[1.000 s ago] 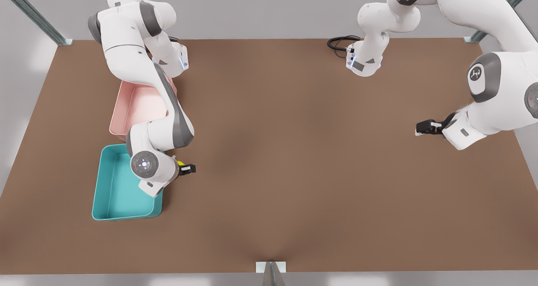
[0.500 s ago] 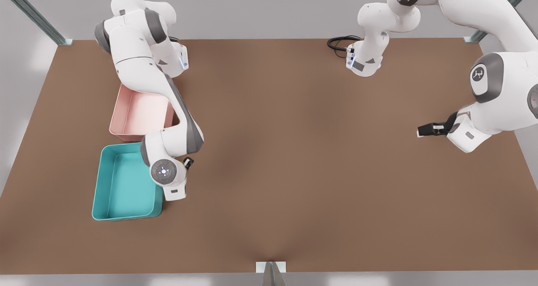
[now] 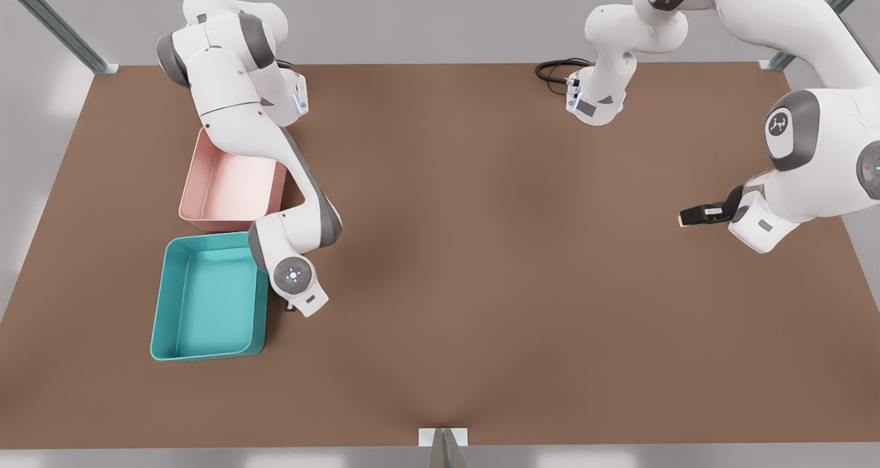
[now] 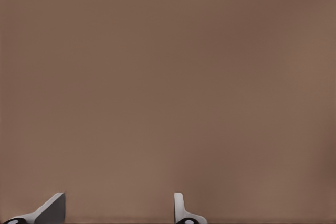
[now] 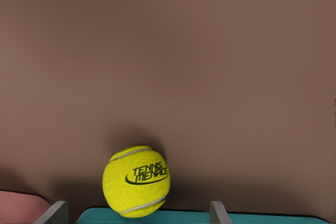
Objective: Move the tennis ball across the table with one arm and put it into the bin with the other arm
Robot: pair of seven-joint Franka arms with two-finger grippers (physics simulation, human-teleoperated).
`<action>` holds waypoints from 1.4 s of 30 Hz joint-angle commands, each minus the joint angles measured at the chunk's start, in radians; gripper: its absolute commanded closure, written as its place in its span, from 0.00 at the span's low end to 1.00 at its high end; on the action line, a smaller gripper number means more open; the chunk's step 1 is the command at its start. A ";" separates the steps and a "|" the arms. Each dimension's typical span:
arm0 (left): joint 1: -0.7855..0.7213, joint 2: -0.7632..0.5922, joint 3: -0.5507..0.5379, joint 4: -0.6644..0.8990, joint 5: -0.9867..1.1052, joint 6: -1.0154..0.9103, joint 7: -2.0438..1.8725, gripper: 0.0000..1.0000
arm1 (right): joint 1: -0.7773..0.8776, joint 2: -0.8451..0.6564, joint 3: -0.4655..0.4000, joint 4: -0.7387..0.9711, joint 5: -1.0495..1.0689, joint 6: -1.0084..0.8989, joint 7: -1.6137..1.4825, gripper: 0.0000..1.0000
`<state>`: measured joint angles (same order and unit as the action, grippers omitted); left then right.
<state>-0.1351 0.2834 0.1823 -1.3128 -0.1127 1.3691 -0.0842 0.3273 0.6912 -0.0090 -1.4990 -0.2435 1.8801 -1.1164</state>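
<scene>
Item 1, right gripper [image 5: 136,203]: I am seeing its fingers spread wide, clasping nothing. It is hanging at the right wall of the bin [image 3: 206,296], lower left of the front view. A second ago it was pinching the ball there; since then the wrist has swung round and let go.

Item 2, tennis ball [image 5: 136,181]: loose below the spread fingers, straddling the line between the bin's teal rim and the table [image 3: 481,262]. I cannot tell whether it is falling or resting. I am judging the drop marginal: it may be landing outside.

Orientation: a sphere, no long axis; the printed logo is facing the wrist camera, with seams curving above and below it.

Item 3, left gripper [image 3: 696,214]: waiting at right of the front view, fingers apart, empty
</scene>
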 commanded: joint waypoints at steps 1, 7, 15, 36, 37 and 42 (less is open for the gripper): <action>-0.001 -0.001 0.000 0.000 -0.001 -0.013 -0.051 0.00 | -0.004 -0.002 0.000 -0.006 -0.043 0.074 -0.172 0.00; -0.001 -0.001 0.000 0.000 -0.002 -0.016 -0.049 0.00 | -0.013 -0.010 -0.003 -0.050 -0.060 0.105 -0.010 0.00; -0.003 0.000 -0.003 -0.003 -0.001 -0.016 -0.049 0.00 | -0.031 0.019 -0.002 -0.038 -0.046 0.113 0.000 0.00; -0.003 0.000 -0.003 -0.003 -0.001 -0.030 -0.051 0.00 | -0.034 0.024 -0.002 -0.110 -0.050 0.129 0.038 0.00; -0.003 0.000 -0.003 -0.003 -0.001 -0.030 -0.051 0.00 | -0.034 0.024 -0.002 -0.116 -0.050 0.134 0.040 0.00; -0.003 0.002 -0.003 -0.005 -0.001 -0.031 -0.051 0.00 | -0.031 0.024 -0.002 -0.136 -0.050 0.169 0.041 0.00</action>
<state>-0.1381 0.2859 0.1792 -1.3180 -0.1140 1.3390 -0.1301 0.2960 0.7158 -0.0107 -1.6321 -0.2932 2.0242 -1.0963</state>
